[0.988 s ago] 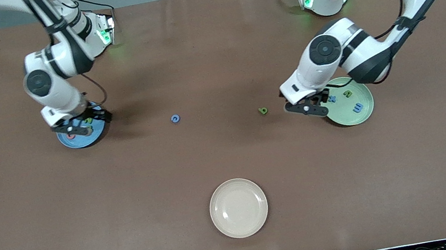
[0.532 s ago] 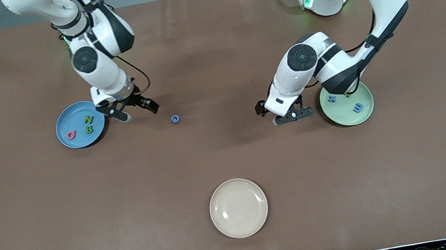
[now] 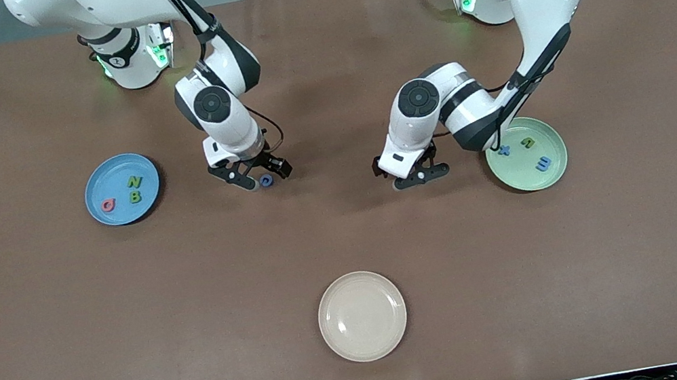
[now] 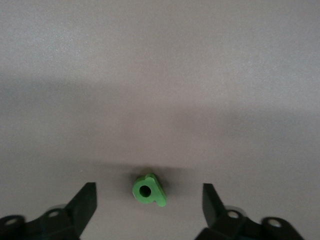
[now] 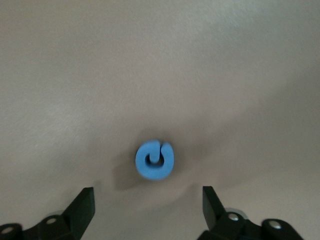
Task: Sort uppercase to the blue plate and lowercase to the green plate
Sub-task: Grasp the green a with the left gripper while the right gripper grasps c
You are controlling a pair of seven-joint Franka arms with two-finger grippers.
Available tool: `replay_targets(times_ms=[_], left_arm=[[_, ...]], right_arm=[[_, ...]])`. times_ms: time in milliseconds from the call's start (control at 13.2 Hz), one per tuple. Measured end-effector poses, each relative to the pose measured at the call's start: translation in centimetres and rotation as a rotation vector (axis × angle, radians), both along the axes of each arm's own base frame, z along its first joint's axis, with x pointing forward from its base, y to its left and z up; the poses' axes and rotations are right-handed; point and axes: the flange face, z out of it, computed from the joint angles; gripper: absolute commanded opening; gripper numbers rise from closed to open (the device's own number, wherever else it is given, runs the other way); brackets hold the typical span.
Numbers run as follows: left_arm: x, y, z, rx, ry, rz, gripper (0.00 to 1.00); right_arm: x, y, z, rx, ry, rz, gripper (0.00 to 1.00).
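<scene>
Front view: the right end effector (image 3: 260, 179) is low over the brown tabletop (image 3: 346, 237), directly over the blue G (image 3: 267, 180), which lies on the bare surface between the blue plate (image 3: 103, 181) and the left end effector (image 3: 418, 175). The blue plate sits toward the right arm's end and carries three letters: the green N (image 3: 133, 181), the green B (image 3: 135, 196) and the red Q (image 3: 108, 204). The left end effector is low over the tabletop just beside the green plate (image 3: 532, 175), toward the middle of the tabletop. That plate sits toward the left arm's end and holds a small blue letter (image 3: 504, 150), a green rounded letter (image 3: 528, 143) and the blue m (image 3: 542, 164). A cream plate (image 3: 362, 316) lies nearer the front camera, well apart from the rest.

Left wrist view: the green a (image 4: 148, 189) lies flat on the tabletop between the two spread fingers (image 4: 80, 207) — the left end effector is released, touching nothing.

Right wrist view: the blue G lies flat, just ahead of the gap between the spread fingers (image 5: 81, 209) — the right end effector is likewise released and holds nothing.
</scene>
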Motion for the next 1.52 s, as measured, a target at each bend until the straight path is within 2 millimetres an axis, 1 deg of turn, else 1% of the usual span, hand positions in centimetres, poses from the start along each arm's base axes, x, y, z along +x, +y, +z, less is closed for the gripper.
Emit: replay_targets(times_ms=[228, 456, 608, 760, 1065, 1141, 1293, 1369, 1521], left_arm=[[-0.2, 0.1, -0.7, 0.015, 0.003, 0.000, 0.76], [-0.8, -0.2, -2.1, 0.044, 0.004, -0.006, 0.71], [-1.0, -0.4, -2.4, 0.045, 0.005, -0.006, 0.64], [-0.9, -0.4, -2.4, 0.045, 0.004, -0.005, 0.54], [-0.9, -0.3, -2.4, 0.046, 0.004, 0.000, 0.41], [-0.9, -0.3, -2.4, 0.045, 0.003, 0.011, 0.37], [-0.9, -0.5, -2.4, 0.043, 0.003, 0.028, 0.30], [-0.9, -0.6, -2.3, 0.039, 0.000, 0.036, 0.26], [-0.9, -0.6, -2.3, 0.039, 0.000, 0.043, 0.20]], right_arm=[[0.6, -1.3, -1.3, -0.051, -0.004, 0.035, 0.87], [1.0, -1.7, -1.3, -0.060, -0.011, 0.038, 0.85], [1.1, -1.7, -1.3, -0.061, -0.012, 0.034, 0.84], [1.1, -1.7, -1.3, -0.060, -0.013, 0.021, 0.83], [1.1, -1.6, -1.2, -0.059, -0.015, 0.009, 0.83], [1.1, -1.5, -1.2, -0.059, -0.015, 0.007, 0.77], [1.0, -1.2, -1.1, -0.057, -0.018, 0.008, 0.54], [0.9, -1.1, -1.1, -0.057, -0.018, 0.011, 0.40], [1.1, -0.6, -0.7, -0.048, -0.029, 0.014, 0.18]])
